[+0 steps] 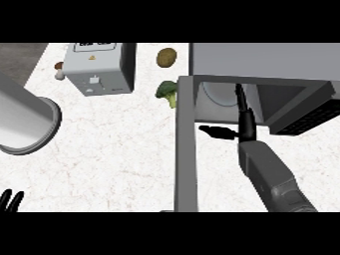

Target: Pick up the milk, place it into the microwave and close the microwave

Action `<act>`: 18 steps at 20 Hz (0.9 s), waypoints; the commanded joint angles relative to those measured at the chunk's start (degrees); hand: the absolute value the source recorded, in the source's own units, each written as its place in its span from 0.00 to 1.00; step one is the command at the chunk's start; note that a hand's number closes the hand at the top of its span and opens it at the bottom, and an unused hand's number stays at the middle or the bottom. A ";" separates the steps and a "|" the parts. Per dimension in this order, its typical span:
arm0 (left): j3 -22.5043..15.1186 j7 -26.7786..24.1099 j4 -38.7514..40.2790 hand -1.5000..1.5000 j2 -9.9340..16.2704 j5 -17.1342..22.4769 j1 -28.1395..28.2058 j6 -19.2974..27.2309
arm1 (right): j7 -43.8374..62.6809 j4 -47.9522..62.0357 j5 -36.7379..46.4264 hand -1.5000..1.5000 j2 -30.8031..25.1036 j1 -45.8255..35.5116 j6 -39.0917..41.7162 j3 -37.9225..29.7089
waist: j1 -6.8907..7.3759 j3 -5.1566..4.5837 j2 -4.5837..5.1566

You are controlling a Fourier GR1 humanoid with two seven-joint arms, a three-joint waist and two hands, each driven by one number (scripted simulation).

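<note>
A light-grey toaster with slots on top stands on the counter at the back left, far from both hands. The grey microwave [275, 60] sits at the back right with its door [186, 149] swung open towards me, seen edge-on. My right hand [244, 117] reaches into the microwave's opening with straight fingers and the thumb stuck out to the left; nothing shows in it. A pale rounded shape [215, 94] lies inside the cavity; I cannot tell what it is. My left hand [2, 200] rests open at the lower left edge.
A large white cylinder [18, 119] lies at the left. A mushroom [59, 69] sits left of the toaster. A potato [166, 57] and a broccoli floret [169, 92] lie between the toaster and the microwave. The open door splits the counter's middle.
</note>
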 commanded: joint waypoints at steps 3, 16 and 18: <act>-1.20 1.50 -3.16 0.00 -1.54 -0.33 3.22 -0.37 | -5.06 -1.66 -0.35 0.00 0.75 5.13 7.10 0.15 | -1.94 -0.13 -0.95; -4.49 4.62 -2.03 0.00 -2.33 -6.69 1.44 -0.49 | -5.79 -17.62 -0.14 0.00 -1.63 24.43 16.05 4.80 | -3.73 -0.26 -1.55; -8.11 7.90 -4.53 0.00 -4.21 -7.69 -0.12 0.95 | -3.38 -20.43 -0.27 0.00 -3.07 26.58 16.28 5.17 | -3.68 -0.24 -1.46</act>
